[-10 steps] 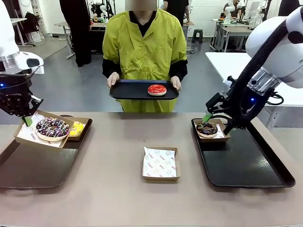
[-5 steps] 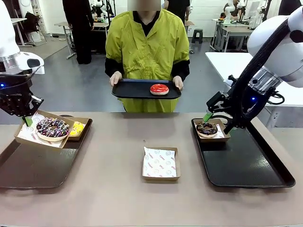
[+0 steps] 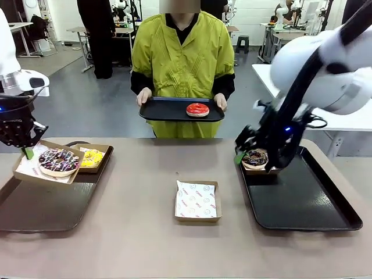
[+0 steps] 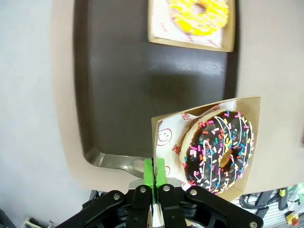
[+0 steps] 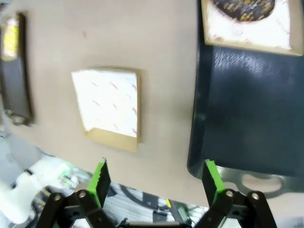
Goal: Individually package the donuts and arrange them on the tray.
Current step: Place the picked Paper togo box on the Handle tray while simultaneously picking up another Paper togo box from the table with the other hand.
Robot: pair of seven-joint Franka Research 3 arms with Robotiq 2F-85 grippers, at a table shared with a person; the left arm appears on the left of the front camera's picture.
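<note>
My left gripper [image 4: 155, 173] is shut on the rim of a brown cardboard box [image 4: 164, 128] that holds the sprinkled chocolate donut [image 4: 221, 152]. The box hangs tilted over the left tray [image 3: 40, 203]. The yellow donut [image 3: 92, 157] lies in its own box at that tray's far end. A dark chocolate donut [image 3: 254, 158] sits boxed in the far-left corner of the right tray [image 3: 308, 203]. My right gripper [image 5: 154, 175] is open and holds nothing, one green pad [image 3: 239, 157] just left of that box. The red donut [image 3: 197, 109] lies on a small black tray [image 3: 163, 110] in the person's hands.
An empty paper-lined box [image 3: 197, 200] rests on the table between the two trays, above my right gripper in its wrist view [image 5: 109, 107]. The person in a yellow-green top stands at the far edge. Most of the right tray is bare.
My right arm has moved slightly left and lower, still by the chocolate donut's box. My left gripper has shifted the sprinkled donut's box slightly left and down.
</note>
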